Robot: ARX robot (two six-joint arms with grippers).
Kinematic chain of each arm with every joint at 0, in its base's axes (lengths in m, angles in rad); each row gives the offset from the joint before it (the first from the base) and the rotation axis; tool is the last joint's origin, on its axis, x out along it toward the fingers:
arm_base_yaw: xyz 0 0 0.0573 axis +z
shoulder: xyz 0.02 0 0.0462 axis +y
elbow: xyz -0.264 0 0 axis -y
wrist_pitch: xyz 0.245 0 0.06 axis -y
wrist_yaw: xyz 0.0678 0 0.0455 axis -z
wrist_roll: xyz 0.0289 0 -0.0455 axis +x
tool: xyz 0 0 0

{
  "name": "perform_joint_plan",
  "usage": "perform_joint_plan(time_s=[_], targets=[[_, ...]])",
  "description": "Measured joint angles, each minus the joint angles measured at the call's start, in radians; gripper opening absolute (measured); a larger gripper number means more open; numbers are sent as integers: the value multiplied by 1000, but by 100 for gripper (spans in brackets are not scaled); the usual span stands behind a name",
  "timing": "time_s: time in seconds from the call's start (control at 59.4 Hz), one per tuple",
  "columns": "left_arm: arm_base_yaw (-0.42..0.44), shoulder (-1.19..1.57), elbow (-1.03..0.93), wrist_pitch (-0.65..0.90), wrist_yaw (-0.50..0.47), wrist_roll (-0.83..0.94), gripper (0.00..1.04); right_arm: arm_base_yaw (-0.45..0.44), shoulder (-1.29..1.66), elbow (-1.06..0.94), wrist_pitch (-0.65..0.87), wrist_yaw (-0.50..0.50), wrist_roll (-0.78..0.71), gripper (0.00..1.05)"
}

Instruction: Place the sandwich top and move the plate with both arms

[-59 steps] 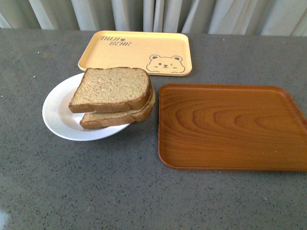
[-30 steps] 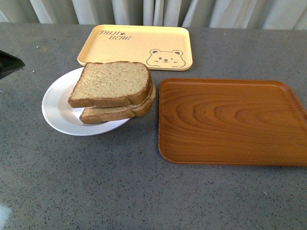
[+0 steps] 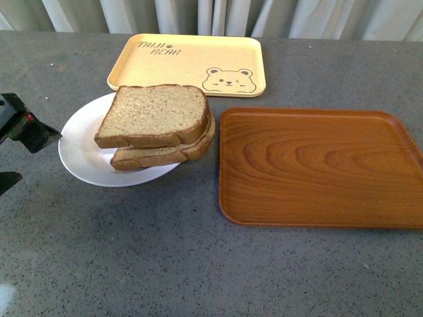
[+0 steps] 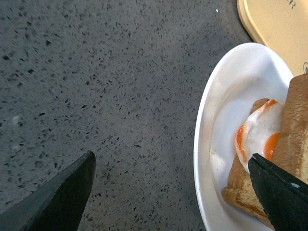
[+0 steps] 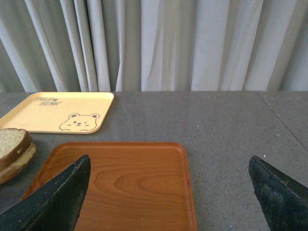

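The sandwich top (image 3: 152,112), a squarish speckled brown slice, lies on a lower slice (image 3: 162,156) on the white plate (image 3: 79,155). In the left wrist view a fried egg (image 4: 260,132) shows between the two slices, with the sandwich top (image 4: 297,130) above it. My left gripper (image 3: 38,155) stands open at the table's left edge, just left of the plate. One finger is close to the plate rim (image 4: 204,144), and neither hangs over the bread. My right gripper (image 5: 168,159) is open out of the front view, facing the wood-grain tray, holding nothing.
A brown wood-grain tray (image 3: 317,168) lies right of the plate, almost touching the bread. A pale yellow bear tray (image 3: 188,63) sits behind the plate. Curtains (image 5: 159,43) close off the table's far edge.
My left gripper has come into the front view from the left edge and moved right, close to the plate. The sandwich and plate have not moved.
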Motion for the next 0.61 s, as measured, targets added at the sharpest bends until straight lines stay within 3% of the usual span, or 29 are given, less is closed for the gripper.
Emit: perform_joint_plan(time_s=[0.606], targets=[[-85,120,117,34,-2,-106,96,0,0,0,0,0,0,96]])
